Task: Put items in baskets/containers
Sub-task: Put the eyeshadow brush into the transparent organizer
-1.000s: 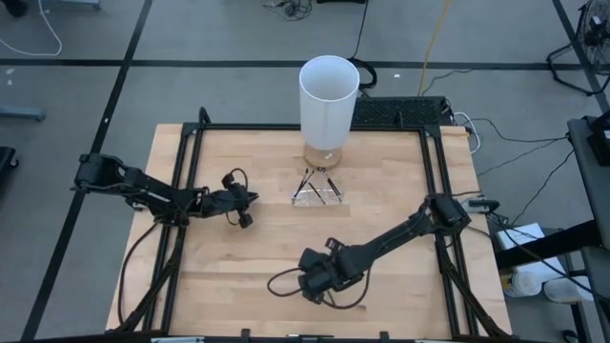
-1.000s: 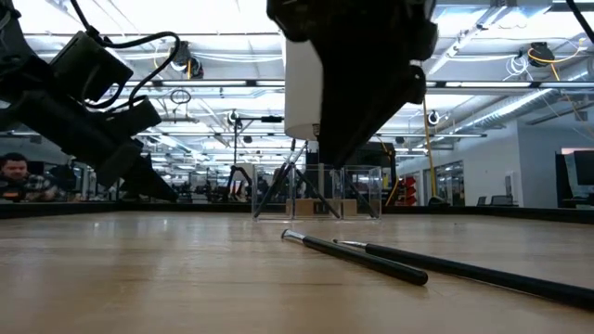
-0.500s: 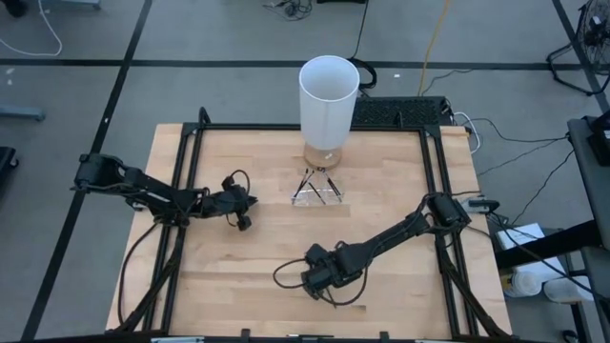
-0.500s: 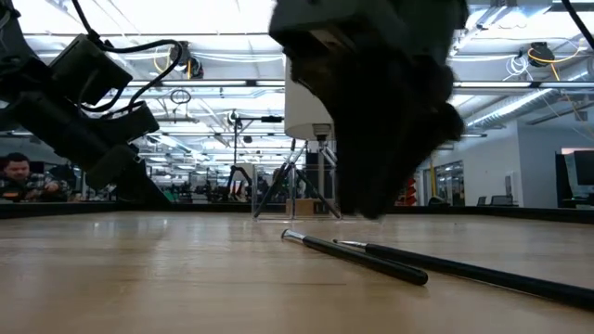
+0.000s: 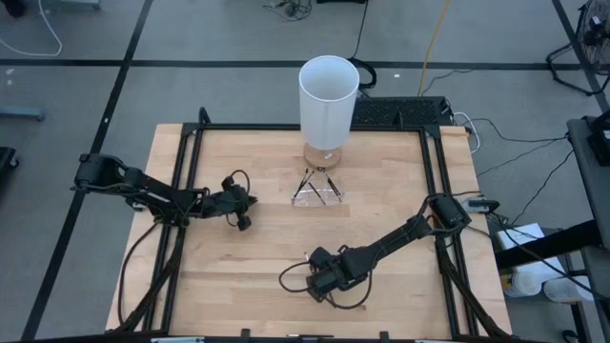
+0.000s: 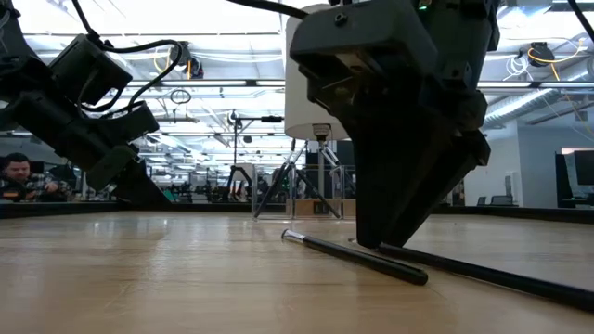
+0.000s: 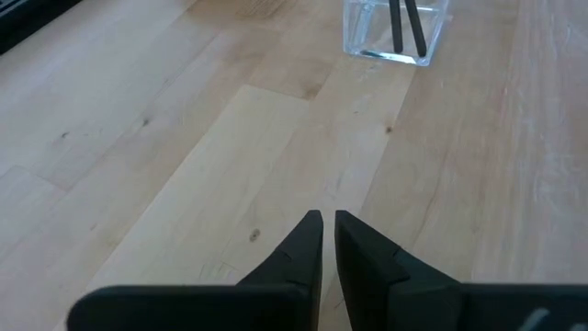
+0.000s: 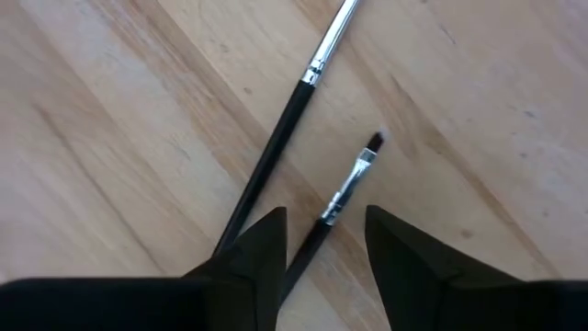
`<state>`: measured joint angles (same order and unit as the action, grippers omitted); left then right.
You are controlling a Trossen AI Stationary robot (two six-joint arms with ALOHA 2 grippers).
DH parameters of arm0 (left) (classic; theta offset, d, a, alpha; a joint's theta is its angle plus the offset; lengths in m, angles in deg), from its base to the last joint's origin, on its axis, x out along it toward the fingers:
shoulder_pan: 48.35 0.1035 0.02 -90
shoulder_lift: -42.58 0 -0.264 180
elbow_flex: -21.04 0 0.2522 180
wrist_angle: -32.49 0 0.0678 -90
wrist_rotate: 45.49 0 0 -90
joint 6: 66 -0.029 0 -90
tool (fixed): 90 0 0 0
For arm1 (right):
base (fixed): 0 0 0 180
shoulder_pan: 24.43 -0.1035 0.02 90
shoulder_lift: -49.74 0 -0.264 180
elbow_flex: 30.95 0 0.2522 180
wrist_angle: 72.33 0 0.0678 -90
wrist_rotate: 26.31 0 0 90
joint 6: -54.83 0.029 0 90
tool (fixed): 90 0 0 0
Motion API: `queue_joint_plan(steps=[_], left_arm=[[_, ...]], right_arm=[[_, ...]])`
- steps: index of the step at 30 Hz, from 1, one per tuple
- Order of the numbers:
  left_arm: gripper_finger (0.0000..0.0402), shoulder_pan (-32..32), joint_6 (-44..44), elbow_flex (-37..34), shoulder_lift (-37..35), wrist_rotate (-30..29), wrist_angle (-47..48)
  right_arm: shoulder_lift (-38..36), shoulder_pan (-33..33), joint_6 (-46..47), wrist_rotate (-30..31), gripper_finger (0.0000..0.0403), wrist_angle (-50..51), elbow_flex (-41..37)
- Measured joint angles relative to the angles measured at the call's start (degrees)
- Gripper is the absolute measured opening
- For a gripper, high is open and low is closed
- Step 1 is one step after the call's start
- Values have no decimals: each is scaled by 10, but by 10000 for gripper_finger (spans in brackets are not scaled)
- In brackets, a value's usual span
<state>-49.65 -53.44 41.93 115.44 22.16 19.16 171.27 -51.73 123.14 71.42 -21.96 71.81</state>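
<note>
Two thin dark sticks with metal collars lie flat on the wood near the table's front edge: a longer stick (image 8: 285, 124) and a shorter stick (image 8: 347, 193) with a dark-tipped end. My right gripper (image 8: 322, 241) (image 5: 315, 283) points steeply down over them, open. Its fingers stand either side of the shorter stick's handle, and in the low view its fingertips (image 6: 371, 239) hang just above the wood. The clear container (image 5: 316, 189) (image 7: 395, 32) holds other dark sticks leaning in it. My left gripper (image 7: 329, 221) (image 5: 243, 217) waits shut at the left, above bare wood.
A tall white cylinder (image 5: 329, 95) stands on a wooden base just behind the clear container. A black frame (image 5: 434, 181) runs along the table's edges. Loose cable (image 5: 295, 281) loops beside my right gripper. People show in the room beyond the table (image 6: 14, 176).
My right gripper has sunk toward the two sticks near the front edge and rolled about its own axis, so its fingertips now stand close above the wood. The sticks have stayed where they were. My left arm has kept still.
</note>
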Motion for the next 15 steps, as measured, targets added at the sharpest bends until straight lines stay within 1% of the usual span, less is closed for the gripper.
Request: queue_joint_plan(steps=[6, 11, 15], left_arm=[[42, 0, 0, 0, 0, -1, 0], [42, 0, -2, 0, 0, -2, 0], [42, 0, -2, 0, 0, -2, 0]], right_arm=[[0, -3, -6, 0, 116, 23, -3], [1, -6, -31, 1, 94, 47, -3], [8, -7, -56, -11, 78, 65, -3]])
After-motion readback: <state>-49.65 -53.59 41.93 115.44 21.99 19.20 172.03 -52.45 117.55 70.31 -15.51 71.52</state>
